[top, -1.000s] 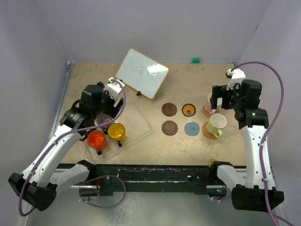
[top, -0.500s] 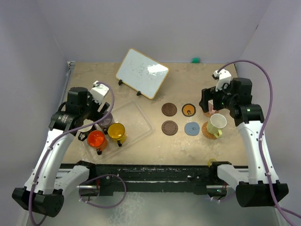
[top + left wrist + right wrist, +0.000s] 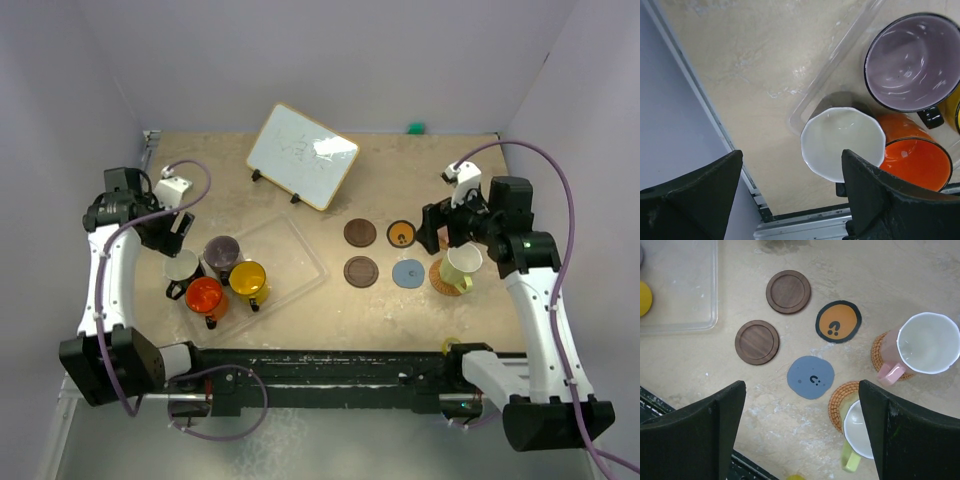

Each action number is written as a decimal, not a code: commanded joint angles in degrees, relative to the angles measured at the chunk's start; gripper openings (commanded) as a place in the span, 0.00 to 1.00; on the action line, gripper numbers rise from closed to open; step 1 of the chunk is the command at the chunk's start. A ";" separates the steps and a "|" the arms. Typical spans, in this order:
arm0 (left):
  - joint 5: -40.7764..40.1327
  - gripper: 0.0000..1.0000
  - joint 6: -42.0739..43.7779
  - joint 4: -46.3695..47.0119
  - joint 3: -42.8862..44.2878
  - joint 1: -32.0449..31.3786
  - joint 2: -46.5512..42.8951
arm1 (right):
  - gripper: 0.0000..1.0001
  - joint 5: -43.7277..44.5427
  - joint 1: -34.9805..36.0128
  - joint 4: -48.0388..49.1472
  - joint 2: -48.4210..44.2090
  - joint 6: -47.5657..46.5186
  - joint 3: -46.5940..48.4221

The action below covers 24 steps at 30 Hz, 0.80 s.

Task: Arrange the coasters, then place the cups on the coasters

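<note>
Two dark brown coasters (image 3: pixel 788 291) (image 3: pixel 757 342), an orange-centred one (image 3: pixel 838 321) and a blue-grey one (image 3: pixel 810 377) lie bare. The white-pink cup (image 3: pixel 927 345) and the pale yellow-green cup (image 3: pixel 862 432) each stand on a tan woven coaster (image 3: pixel 840 400). My right gripper (image 3: pixel 802 387) hangs open over the table by the orange-centred coaster. In the clear tray (image 3: pixel 295 245) stand the mauve-grey cup (image 3: pixel 912 62), orange-red cup (image 3: pixel 915 160), yellow cup (image 3: pixel 247 279) and the white-inside black cup (image 3: pixel 842 142). My left gripper (image 3: pixel 792 160) is open and empty, high over the table left of that cup.
A small whiteboard (image 3: pixel 302 157) leans on its stand at the back centre. A green object (image 3: pixel 415 127) sits by the back wall. A metal rail (image 3: pixel 705 115) runs along the table's left edge, close to my left arm.
My left arm has pulled back from over the tray to the table's left edge, uncovering the mauve-grey and black cups. My right gripper has shifted left and lower, off the white-pink cup toward the orange-centred coaster.
</note>
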 commanded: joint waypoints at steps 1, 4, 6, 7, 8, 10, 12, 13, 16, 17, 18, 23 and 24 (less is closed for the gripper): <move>7.49 0.76 6.61 -2.42 2.92 4.61 4.33 | 0.95 -2.37 1.01 -0.20 -0.68 -1.25 0.04; 9.11 0.71 8.42 -3.69 3.83 5.82 6.86 | 0.95 -1.97 1.03 0.05 -1.34 -1.32 -0.53; 9.15 0.68 8.75 -3.67 3.95 6.08 8.23 | 0.95 -1.76 1.03 0.24 -1.55 -1.21 -0.77; 8.99 0.67 8.85 -3.40 3.93 6.26 8.85 | 0.95 -1.76 1.03 0.41 -1.69 -1.21 -0.92; 8.66 0.66 8.85 -3.04 3.85 6.36 9.36 | 0.95 -1.76 1.03 0.52 -1.67 -1.05 -1.03; 8.43 0.63 9.25 -2.76 3.76 6.56 10.47 | 0.94 -1.82 1.03 0.69 -1.78 -0.93 -1.13; 8.22 0.60 9.82 -2.77 3.83 6.55 11.56 | 0.94 -1.76 1.03 0.80 -2.18 -0.95 -1.34; 8.30 0.59 10.02 -2.83 3.84 6.57 12.14 | 0.94 -1.76 1.03 0.83 -2.34 -0.92 -1.43; 8.44 0.57 10.48 -2.81 3.89 6.52 13.71 | 0.94 -1.84 1.03 1.02 -2.73 -0.77 -1.61; 8.56 0.56 10.64 -3.07 3.97 6.59 14.40 | 0.94 -1.92 1.03 1.02 -2.81 -0.80 -1.65; 8.68 0.54 10.81 -3.19 4.01 6.52 14.91 | 0.94 -1.96 1.03 1.01 -2.85 -0.75 -1.70; 9.57 0.48 11.05 -2.97 3.76 6.57 17.73 | 0.94 -2.19 1.03 1.12 -2.44 -0.77 -1.88; 9.66 0.47 10.97 -2.75 3.73 6.59 18.12 | 0.94 -2.36 1.03 1.13 -2.19 -0.81 -1.88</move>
